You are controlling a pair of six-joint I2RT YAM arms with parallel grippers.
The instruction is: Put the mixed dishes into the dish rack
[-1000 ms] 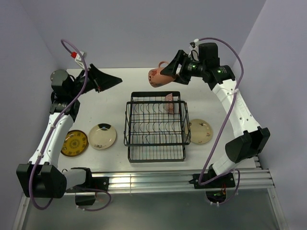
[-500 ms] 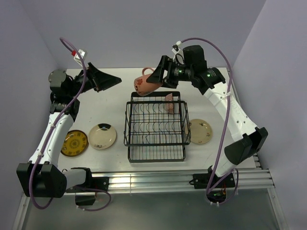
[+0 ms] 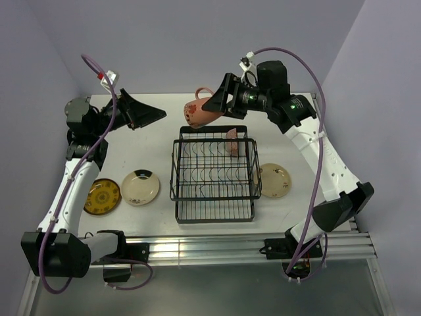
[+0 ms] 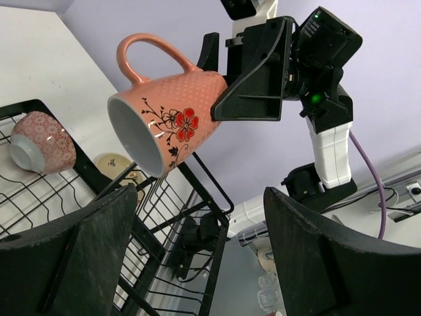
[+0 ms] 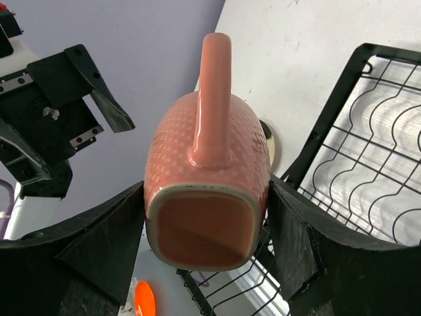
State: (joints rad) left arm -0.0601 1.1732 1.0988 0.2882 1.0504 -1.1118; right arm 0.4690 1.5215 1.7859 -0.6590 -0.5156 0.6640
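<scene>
My right gripper point(image 3: 220, 105) is shut on the base end of the pinkish mug point(image 3: 199, 113) and holds it on its side in the air, beyond the far left corner of the black wire dish rack point(image 3: 214, 172). In the right wrist view the mug point(image 5: 207, 158) sits between both fingers, handle up. My left gripper point(image 3: 156, 113) is open and empty, left of the mug and pointing at it; its view shows the mug's flower side point(image 4: 168, 125). A small speckled bowl point(image 3: 231, 137) lies in the rack's far right corner.
A yellow patterned plate point(image 3: 102, 196) and a cream plate point(image 3: 140, 187) lie on the table left of the rack. Another cream plate point(image 3: 275, 180) lies right of it. Purple walls close in the back and sides.
My right arm has carried the mug to the left, from above the rack's far edge to beyond its far left corner. The left gripper has barely moved.
</scene>
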